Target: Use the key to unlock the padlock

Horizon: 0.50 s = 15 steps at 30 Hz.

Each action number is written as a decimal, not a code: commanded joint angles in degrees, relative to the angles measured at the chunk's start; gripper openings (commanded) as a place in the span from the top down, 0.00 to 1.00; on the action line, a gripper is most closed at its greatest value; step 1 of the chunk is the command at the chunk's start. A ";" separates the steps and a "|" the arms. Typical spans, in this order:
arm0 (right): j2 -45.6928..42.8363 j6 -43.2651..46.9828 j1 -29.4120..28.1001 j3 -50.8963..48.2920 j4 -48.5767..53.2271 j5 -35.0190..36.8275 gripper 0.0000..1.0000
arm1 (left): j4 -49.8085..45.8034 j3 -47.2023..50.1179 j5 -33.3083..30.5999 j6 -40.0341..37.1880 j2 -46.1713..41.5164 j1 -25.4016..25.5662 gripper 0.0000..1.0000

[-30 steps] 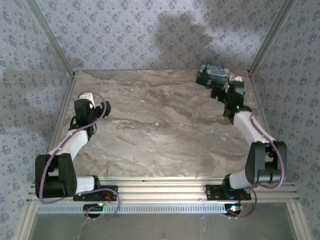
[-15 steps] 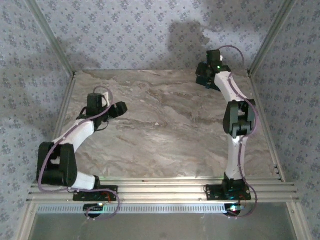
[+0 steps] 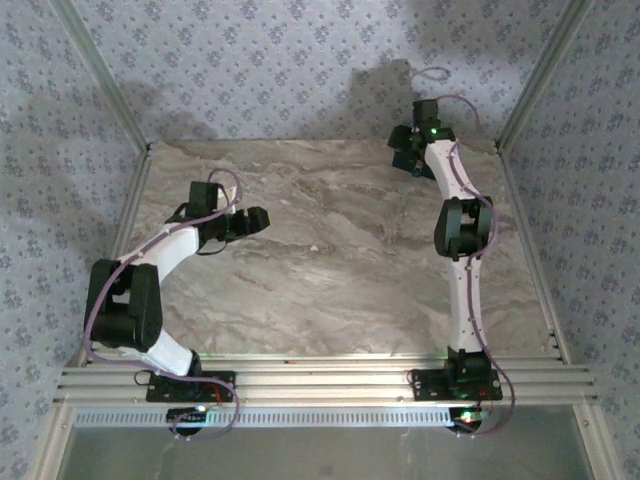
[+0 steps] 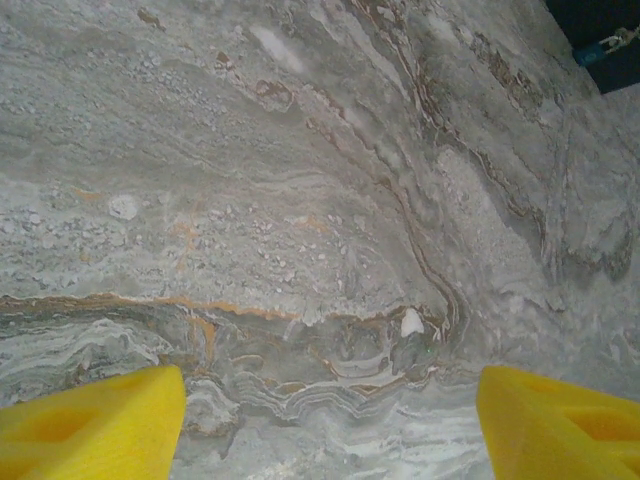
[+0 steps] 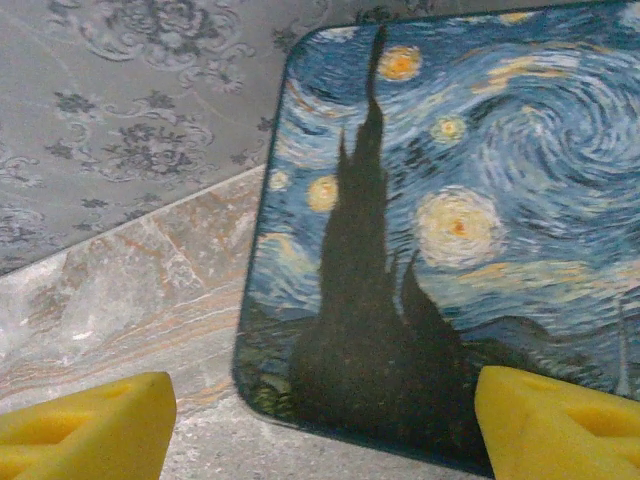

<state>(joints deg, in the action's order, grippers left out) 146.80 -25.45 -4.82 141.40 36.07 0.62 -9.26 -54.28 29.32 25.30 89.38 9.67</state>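
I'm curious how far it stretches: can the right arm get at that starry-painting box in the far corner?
Probably yes: the right gripper hangs open over a corner of the box, nothing in between.

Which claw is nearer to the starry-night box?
Right. The right claw is over the box edge; the left claw is far off to the left, above the table.

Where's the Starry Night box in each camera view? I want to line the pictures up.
Top external: the Starry Night box lies at the table's far right corner, by the back wall.
Left wrist: a dark blue sliver in the picture's top right corner, likely the box.
Right wrist: centre and right, with its rounded corner at lower left.
Shared landmark: the marble tabletop under the box.
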 commanded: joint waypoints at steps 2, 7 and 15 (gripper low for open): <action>-0.14 1.99 -0.41 -3.25 7.05 -2.40 0.20 | -1.07 -0.42 2.23 -1.25 -0.16 0.25 0.23; -5.03 5.01 -1.78 -12.57 6.48 -2.80 0.21 | 0.06 1.74 1.93 -0.31 -1.85 0.95 0.24; -16.11 9.57 -6.00 -29.57 4.27 -2.22 0.21 | 1.17 5.27 0.44 0.80 -5.69 2.89 0.24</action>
<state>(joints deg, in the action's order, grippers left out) 132.90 -17.85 -8.58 118.69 34.04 0.19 -8.91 -50.26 30.15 25.54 86.91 11.79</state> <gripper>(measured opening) 0.791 0.764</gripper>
